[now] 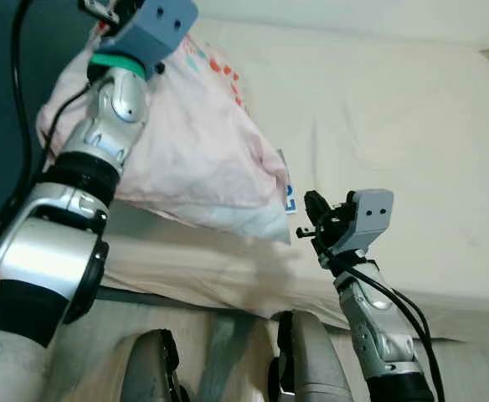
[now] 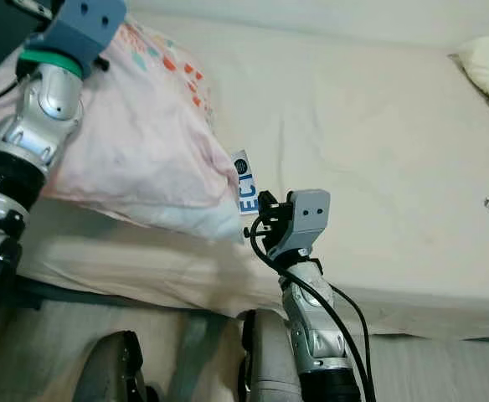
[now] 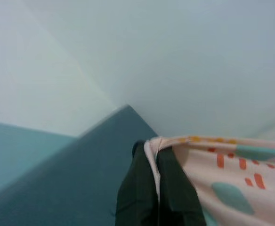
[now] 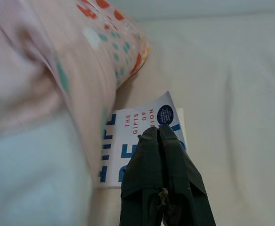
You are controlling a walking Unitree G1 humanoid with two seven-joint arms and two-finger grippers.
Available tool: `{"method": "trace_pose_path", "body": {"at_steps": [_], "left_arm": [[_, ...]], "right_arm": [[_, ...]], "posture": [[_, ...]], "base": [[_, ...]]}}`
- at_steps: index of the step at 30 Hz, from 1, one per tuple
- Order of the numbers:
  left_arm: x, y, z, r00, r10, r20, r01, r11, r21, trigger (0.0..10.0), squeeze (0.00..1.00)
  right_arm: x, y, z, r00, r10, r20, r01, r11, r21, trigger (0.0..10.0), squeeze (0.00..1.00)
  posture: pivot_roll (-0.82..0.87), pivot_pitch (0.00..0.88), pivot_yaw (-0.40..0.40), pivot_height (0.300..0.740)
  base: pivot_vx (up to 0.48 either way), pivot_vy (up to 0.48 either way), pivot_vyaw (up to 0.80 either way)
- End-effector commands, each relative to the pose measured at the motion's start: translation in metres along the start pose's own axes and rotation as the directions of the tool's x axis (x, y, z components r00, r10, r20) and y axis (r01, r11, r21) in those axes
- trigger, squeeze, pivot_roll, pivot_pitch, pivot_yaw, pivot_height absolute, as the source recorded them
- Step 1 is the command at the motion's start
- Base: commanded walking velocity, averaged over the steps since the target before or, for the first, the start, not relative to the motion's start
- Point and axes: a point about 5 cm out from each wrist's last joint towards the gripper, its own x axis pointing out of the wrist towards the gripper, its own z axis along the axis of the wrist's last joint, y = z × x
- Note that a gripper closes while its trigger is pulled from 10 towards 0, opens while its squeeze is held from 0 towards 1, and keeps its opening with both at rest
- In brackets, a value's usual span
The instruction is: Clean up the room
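- Pillow [image 1: 190,151], pink with coloured marks, partly lifted over the near left part of the bed [image 1: 395,126].
- Left gripper [image 3: 158,155]: raised, jaws pinched on the pillow's fabric edge.
- Book [image 4: 137,136]: flat on the sheet, partly under the pillow.
- Right gripper [image 4: 160,134]: jaws pressed together, empty, tips beside the book.

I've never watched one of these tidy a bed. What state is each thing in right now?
Pillow: lifted by one corner, still partly on the bed.
Book: flat on the bed, partly under the pillow.
Left gripper: jaws shut on pillow fabric.
Right gripper: jaws shut, empty, beside the book.
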Motion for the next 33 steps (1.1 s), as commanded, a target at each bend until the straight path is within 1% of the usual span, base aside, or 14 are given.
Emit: {"method": "trace_pose_path", "body": {"at_steps": [1, 2, 7, 12, 15, 16, 19, 22, 25, 27, 29, 30, 31, 33], "left_arm": [[0.007, 0.011, 0.012, 0.996, 0.063, 0.062, -0.064, 0.998, 0.011, 0.0, 0.0], [0.01, 0.024, 0.007, 0.989, 0.125, 0.082, -0.132, 0.987, 0.092, 0.0, 0.0], [0.013, 0.041, 0.004, 0.969, 0.193, 0.152, -0.221, 0.955, 0.199, 0.0, 0.0], [0.013, 0.056, 0.003, 0.93, 0.284, 0.232, -0.337, 0.912, 0.234, 0.0, 0.0], [0.013, 0.064, 0.009, 0.885, 0.354, 0.303, -0.43, 0.87, 0.241, 0.0, 0.0], [0.013, 0.064, 0.009, 0.885, 0.354, 0.303, -0.43, 0.87, 0.241, 0.0, 0.0], [0.009, 0.068, 0.004, 0.848, 0.423, 0.32, -0.504, 0.829, 0.242, 0.0, 0.0], [0.004, 0.068, -0.007, 0.841, 0.456, 0.29, -0.527, 0.812, 0.252, 0.0, 0.0], [0.0, 0.064, -0.014, 0.852, 0.448, 0.273, -0.515, 0.811, 0.277, 0.0, 0.0], [-0.014, 0.062, -0.042, 0.866, 0.459, 0.199, -0.5, 0.781, 0.375, 0.0, 0.0], [-0.019, 0.063, -0.053, 0.866, 0.47, 0.17, -0.495, 0.763, 0.415, 0.0, 0.0], [-0.026, 0.054, -0.067, 0.914, 0.395, 0.089, -0.388, 0.79, 0.474, 0.0, 0.0], [-0.039, 0.03, -0.083, 0.97, 0.241, 0.017, -0.211, 0.814, 0.541, 0.0, 0.0], [-0.065, -0.007, -0.101, 0.997, -0.004, -0.078, 0.05, 0.797, 0.603, 0.0, 0.0]], "right_arm": [[-0.004, -0.002, -0.004, 1.0, -0.014, -0.022, 0.014, 1.0, -0.004, 10.0, 0.0], [-0.006, -0.003, -0.004, 1.0, -0.02, -0.022, 0.02, 1.0, -0.005, 10.0, 0.0], [-0.007, -0.004, -0.004, 0.999, -0.025, -0.023, 0.025, 1.0, -0.004, 10.0, 0.0], [-0.006, -0.003, -0.004, 0.999, -0.021, -0.024, 0.021, 1.0, -0.003, 10.0, 0.0], [-0.005, -0.001, -0.004, 1.0, -0.012, -0.027, 0.012, 1.0, -0.003, 10.0, 0.0], [-0.005, -0.001, -0.004, 1.0, -0.012, -0.027, 0.012, 1.0, -0.003, 10.0, 0.0], [-0.005, 0.0, -0.003, 1.0, -0.007, -0.025, 0.007, 1.0, -0.005, 10.0, 0.0], [-0.006, 0.0, -0.003, 1.0, -0.011, -0.025, 0.011, 1.0, -0.005, 10.0, 0.0], [-0.007, -0.001, -0.003, 1.0, -0.013, -0.027, 0.012, 1.0, -0.006, 10.0, 0.0], [-0.011, 0.0, -0.005, 0.999, -0.013, -0.034, 0.012, 1.0, -0.008, 10.0, 0.0], [-0.012, 0.0, -0.006, 0.999, -0.013, -0.037, 0.013, 1.0, -0.008, 10.0, 0.0], [-0.013, 0.0, -0.006, 0.999, -0.016, -0.038, 0.015, 1.0, -0.006, 10.0, 0.0], [-0.013, 0.002, -0.007, 0.999, -0.01, -0.041, 0.01, 1.0, -0.002, 10.0, 0.0], [-0.013, 0.004, -0.009, 0.999, 0.0, -0.045, 0.0, 1.0, 0.001, 10.0, 0.0]], "posture": [[-0.11, 0.158, 0.041, 0.596], [-0.12, 0.16, 0.04, 0.596], [-0.11, 0.163, 0.036, 0.596], [-0.11, 0.164, 0.029, 0.596], [-0.11, 0.163, 0.024, 0.596], [-0.11, 0.163, 0.024, 0.596], [-0.12, 0.162, 0.026, 0.596], [-0.13, 0.16, 0.021, 0.596], [-0.14, 0.161, 0.017, 0.596], [-0.15, 0.163, 0.017, 0.596], [-0.15, 0.163, 0.017, 0.596], [-0.14, 0.157, 0.011, 0.596], [-0.14, 0.158, 0.011, 0.596], [-0.14, 0.156, 0.014, 0.596]], "base": [[0.0, 0.0, 0.0], [0.0, 0.0, 0.0], [0.0, 0.0, 0.0], [0.0, 0.0, 0.0], [0.0, 0.0, 0.0], [0.0, 0.0, 0.0], [0.0, 0.0, 0.0], [0.0, 0.0, 0.0], [0.0, 0.0, 0.0], [0.0, 0.0, 0.0], [0.0, 0.0, 0.0], [0.0, 0.0, 0.0], [0.0, 0.0, 0.0], [0.0, 0.0, 0.0]]}}
